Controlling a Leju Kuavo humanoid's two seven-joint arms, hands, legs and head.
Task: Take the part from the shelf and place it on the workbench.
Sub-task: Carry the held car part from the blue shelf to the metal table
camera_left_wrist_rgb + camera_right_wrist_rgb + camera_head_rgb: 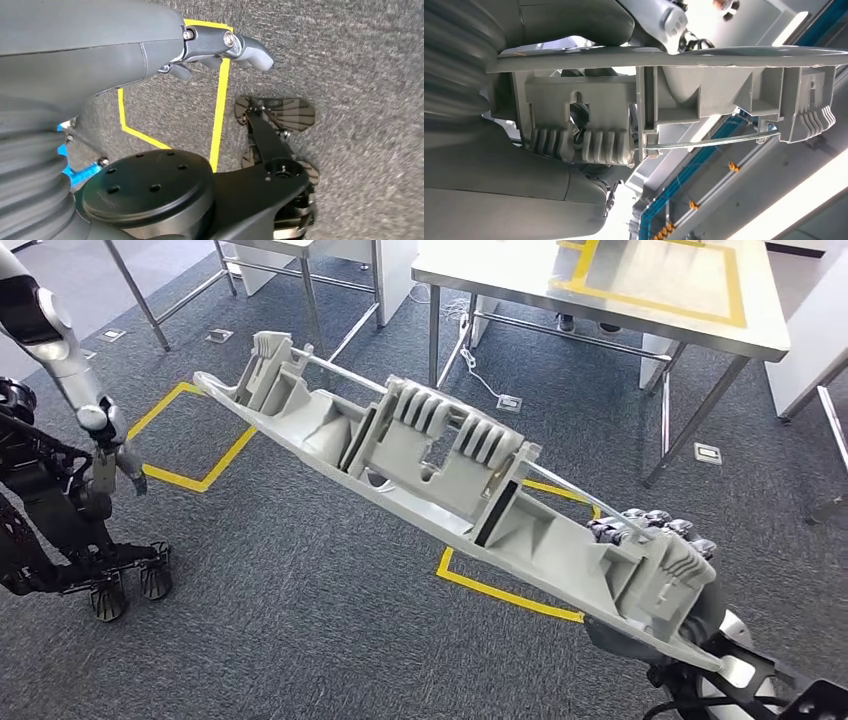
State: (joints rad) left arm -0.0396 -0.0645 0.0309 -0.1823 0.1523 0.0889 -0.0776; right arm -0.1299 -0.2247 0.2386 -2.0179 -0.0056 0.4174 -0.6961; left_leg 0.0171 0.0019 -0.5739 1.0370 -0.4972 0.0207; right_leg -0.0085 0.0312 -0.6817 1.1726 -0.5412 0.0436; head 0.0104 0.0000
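The part [430,455] is a long grey plastic moulding with ribbed clips and a thin rod along it. It slants across the head view from the upper left down to the lower right, held above the carpet. My right hand [652,525] grips its near end, dark fingers curled over the edge. In the right wrist view the part [674,100] runs straight across, close to the hand's grey cover [499,170]. My left hand [122,462] hangs at the far left beside my body, holding nothing. Its fingers [225,47] are loosely apart above the carpet.
A steel workbench [640,295] with a yellow tape outline stands ahead on the right. Another table's legs [300,280] are at the top left. Yellow tape marks [190,435] and floor sockets [708,452] lie on the grey carpet. A black jointed arm is at the left.
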